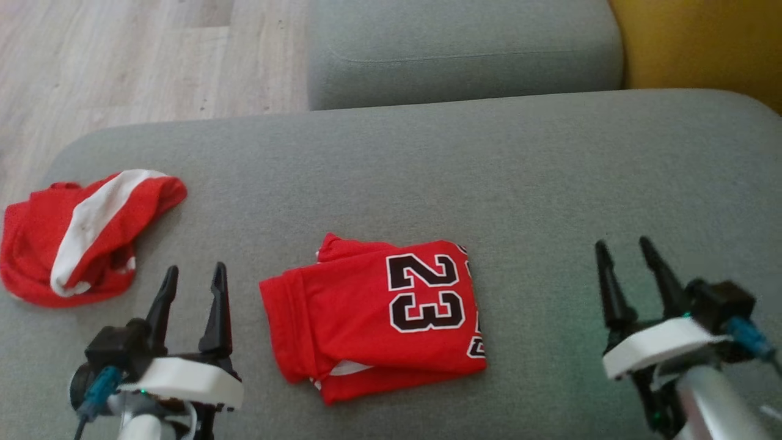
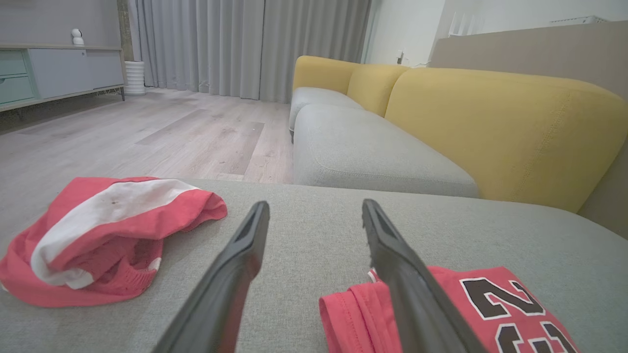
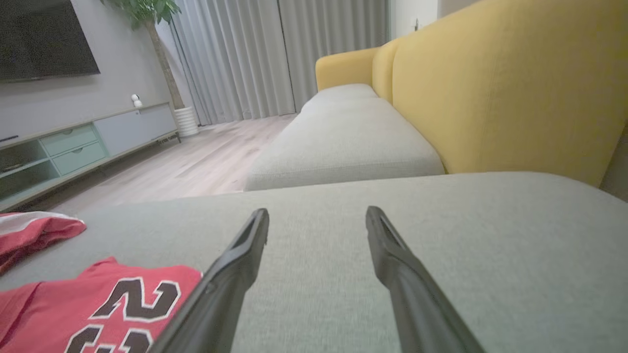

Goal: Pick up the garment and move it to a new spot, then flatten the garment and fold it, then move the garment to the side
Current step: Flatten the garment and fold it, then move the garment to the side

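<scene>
Head view: folded red jersey (image 1: 372, 315) lies on the grey sofa seat (image 1: 427, 159) between the left end effector (image 1: 197, 267) and right end effector (image 1: 623, 242), both spread, empty; a crumpled red-and-white cloth (image 1: 79, 235) sits left.

A grey sofa seat (image 1: 427, 159) spread across the head view, with a second grey cushion (image 1: 464, 55) at twelve o'clock and pale wood floor (image 1: 122, 61) at ten. In the right wrist view yellow backrests (image 3: 490, 88) rose at two o'clock. Grey curtains (image 3: 255, 59) hung at twelve, a dark television (image 3: 44, 39) at ten, and a low cabinet (image 3: 73, 147) with pale green drawers at nine, near a potted plant (image 3: 147, 9).
</scene>
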